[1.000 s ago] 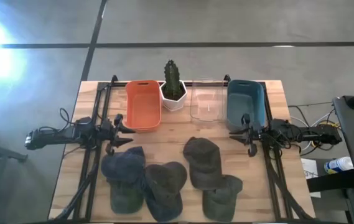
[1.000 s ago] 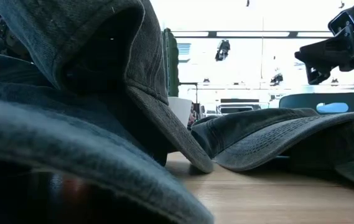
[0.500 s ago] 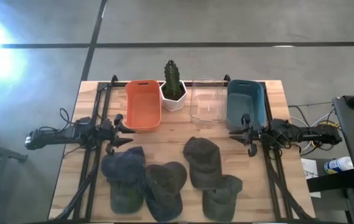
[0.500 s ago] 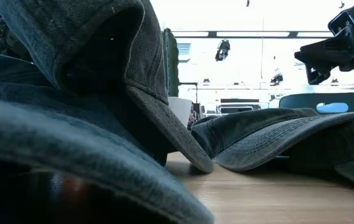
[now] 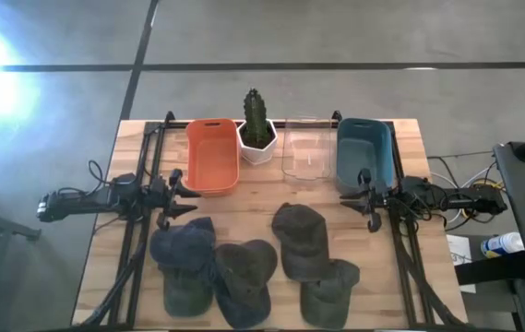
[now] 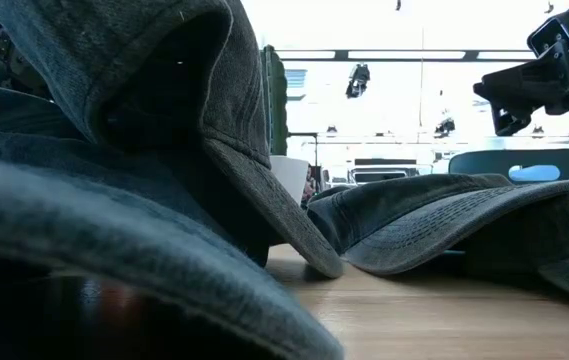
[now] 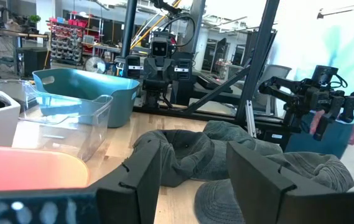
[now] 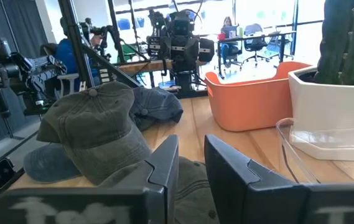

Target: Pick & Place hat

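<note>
Nothing placed yet, by the look of it. Six hats lying in the lower half of the high view: blue hat (image 5: 184,249) lower left, dark hat (image 5: 244,277) touching it, green hat (image 5: 301,238) at centre right, each with another hat (image 5: 331,288) overlapping below it. All on the worktop (image 5: 253,198). Orange bin (image 5: 211,155), clear bin (image 5: 304,155) and blue bin (image 5: 364,152) along the upper edge, empty as far as visible, cactus (image 5: 256,124) between the first two. Left tool (image 5: 191,192) at centre left, partly open, holding nothing. Right tool (image 5: 347,197) at centre right, narrow gap, gripping nothing. Whole job remaining: grabbing, lifting, dropping.
</note>
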